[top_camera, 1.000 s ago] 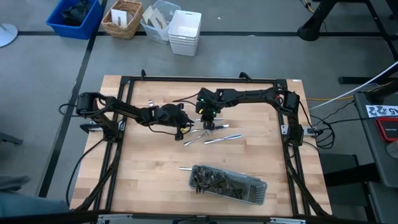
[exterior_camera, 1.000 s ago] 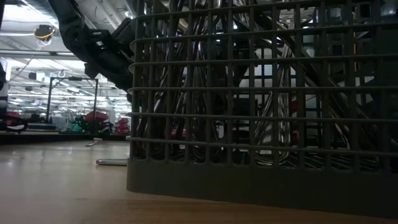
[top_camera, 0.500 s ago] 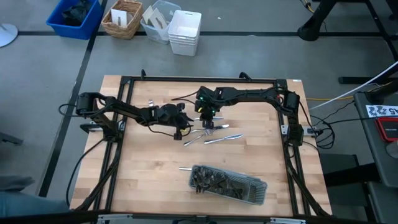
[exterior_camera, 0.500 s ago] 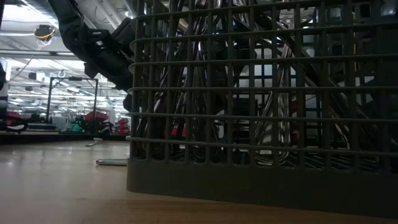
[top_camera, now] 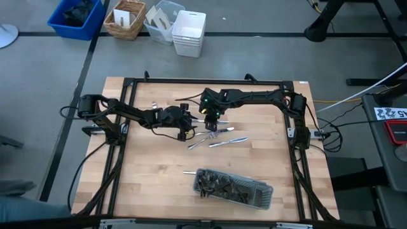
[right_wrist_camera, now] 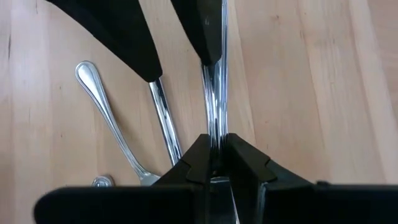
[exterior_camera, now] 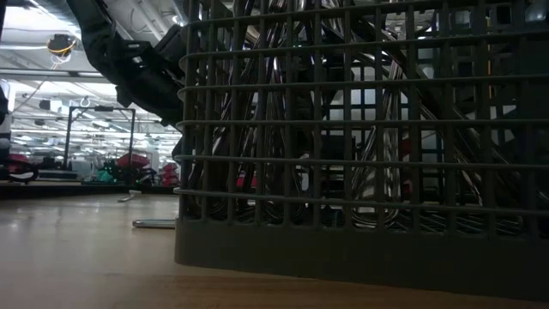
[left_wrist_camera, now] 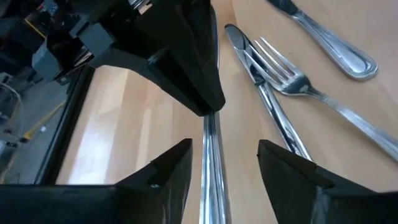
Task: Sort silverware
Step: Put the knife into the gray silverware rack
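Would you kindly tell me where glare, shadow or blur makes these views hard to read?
Low view: the tray is a dark backlit mass filling the frame. Left wrist view: the right hand looms blurred, forks sharp with bright glints. Right wrist view: a streak of glare runs along the held piece.

Two arms (top_camera: 127,114), one mesh tray (top_camera: 264,194), four loose utensils (top_camera: 229,141)

Even overhead light falls on the table (top_camera: 159,172), casting soft shadows. The low view is dim and backlit; glare streaks the silverware (left_wrist_camera: 214,162) in both close-ups.
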